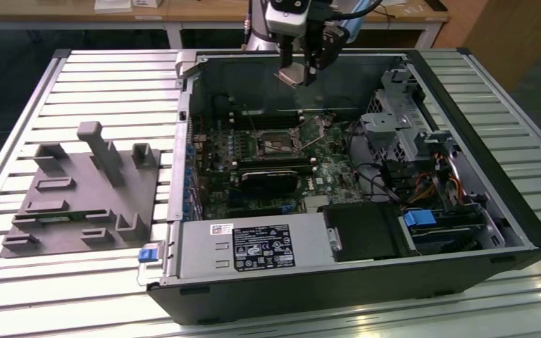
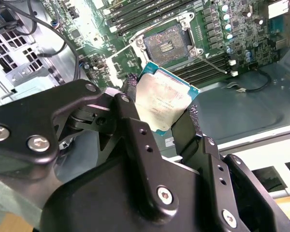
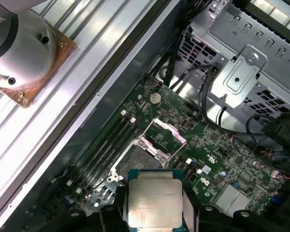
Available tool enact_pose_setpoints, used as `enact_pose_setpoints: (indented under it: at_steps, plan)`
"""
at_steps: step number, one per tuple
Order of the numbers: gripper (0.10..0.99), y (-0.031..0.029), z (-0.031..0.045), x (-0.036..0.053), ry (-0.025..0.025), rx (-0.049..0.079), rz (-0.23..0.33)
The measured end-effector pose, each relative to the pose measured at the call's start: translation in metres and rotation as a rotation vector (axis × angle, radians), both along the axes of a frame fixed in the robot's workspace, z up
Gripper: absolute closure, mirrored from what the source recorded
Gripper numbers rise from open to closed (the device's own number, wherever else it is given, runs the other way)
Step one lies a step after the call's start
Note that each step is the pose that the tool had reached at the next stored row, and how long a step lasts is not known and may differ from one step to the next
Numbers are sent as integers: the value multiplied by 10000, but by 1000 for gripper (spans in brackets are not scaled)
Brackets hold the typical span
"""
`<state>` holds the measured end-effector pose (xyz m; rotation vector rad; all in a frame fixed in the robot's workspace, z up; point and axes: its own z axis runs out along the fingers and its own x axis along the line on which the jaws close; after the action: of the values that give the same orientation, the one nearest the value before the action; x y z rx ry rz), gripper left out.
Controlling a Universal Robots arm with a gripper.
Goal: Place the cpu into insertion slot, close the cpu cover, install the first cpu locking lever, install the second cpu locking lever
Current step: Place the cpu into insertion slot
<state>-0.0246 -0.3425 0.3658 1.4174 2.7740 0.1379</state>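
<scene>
Now, on the slatted metal tabletop (image 1: 82,77) lies the open black computer case (image 1: 346,289), its green circuit board (image 3: 217,159) facing up. High above, the black tool (image 1: 301,70) is clamped on the small square silver-topped cpu (image 3: 154,203), which is tilted and has no long axis. The dark, silver-rimmed insertion slot (image 2: 166,42) sits uncovered below it, well apart, toward the case's middle.

Black claw (image 2: 163,104), silver screws (image 2: 165,195); pale grey arm (image 3: 24,48).
</scene>
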Motion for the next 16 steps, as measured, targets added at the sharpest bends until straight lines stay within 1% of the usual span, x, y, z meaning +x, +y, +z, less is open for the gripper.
enact_pose_setpoints:
  at_steps: [8,16]
  plan:
    - [549,0,-5,0,-1,1,-289]
    - [549,0,-15,0,0,0,-731]
